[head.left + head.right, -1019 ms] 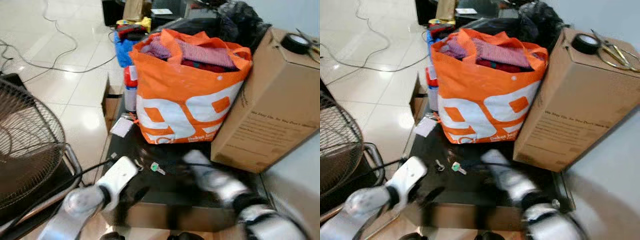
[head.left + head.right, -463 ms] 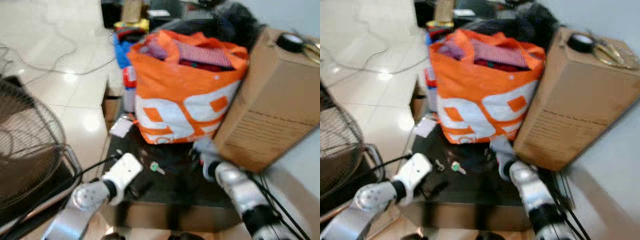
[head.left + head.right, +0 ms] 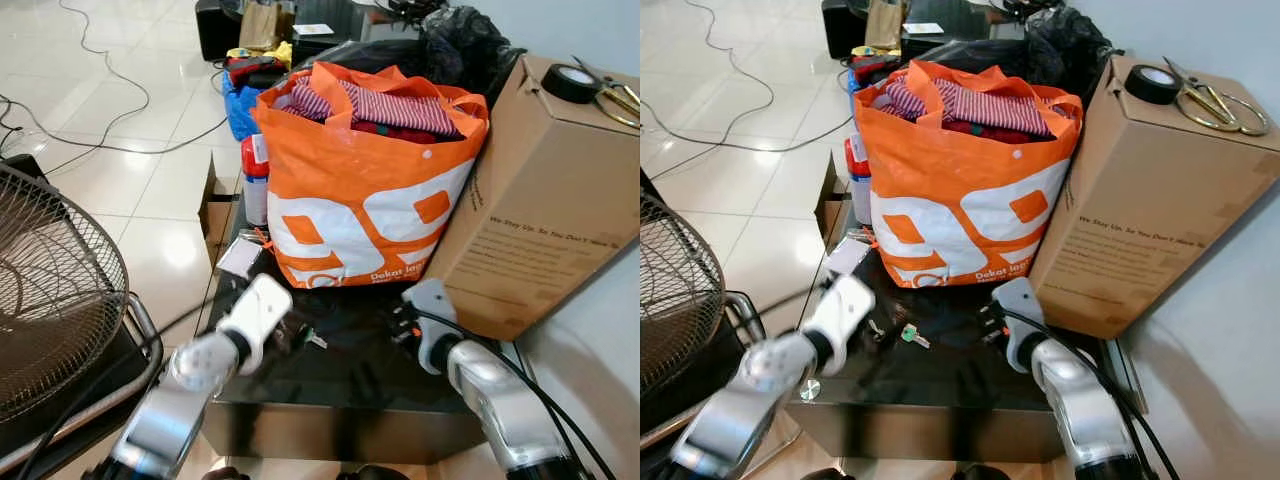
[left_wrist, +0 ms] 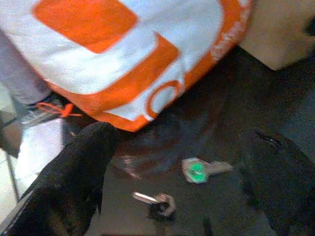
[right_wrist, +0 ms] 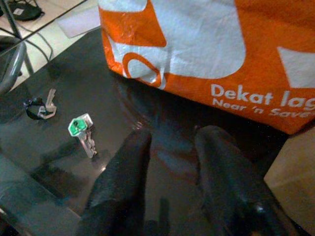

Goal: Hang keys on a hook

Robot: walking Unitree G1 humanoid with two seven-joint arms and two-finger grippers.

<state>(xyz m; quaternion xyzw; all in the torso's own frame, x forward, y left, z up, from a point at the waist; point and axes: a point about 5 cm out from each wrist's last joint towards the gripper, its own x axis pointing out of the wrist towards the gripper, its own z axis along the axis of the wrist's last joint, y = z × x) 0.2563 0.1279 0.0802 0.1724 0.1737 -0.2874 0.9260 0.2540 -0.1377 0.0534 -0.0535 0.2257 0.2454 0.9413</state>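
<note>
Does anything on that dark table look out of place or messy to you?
Yes: two keys lie loose on the dark table before the orange bag, a green-capped key and a plain key apart from it. Scissors and a tape roll sit atop the cardboard box.

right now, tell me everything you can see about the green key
The green key is a small silver metal key with a bright green plastic head. It lies flat on the dark glossy table, in front of the orange bag, with nothing gripping it. A second darker key lies apart nearby. The left gripper hovers open over it.
</note>
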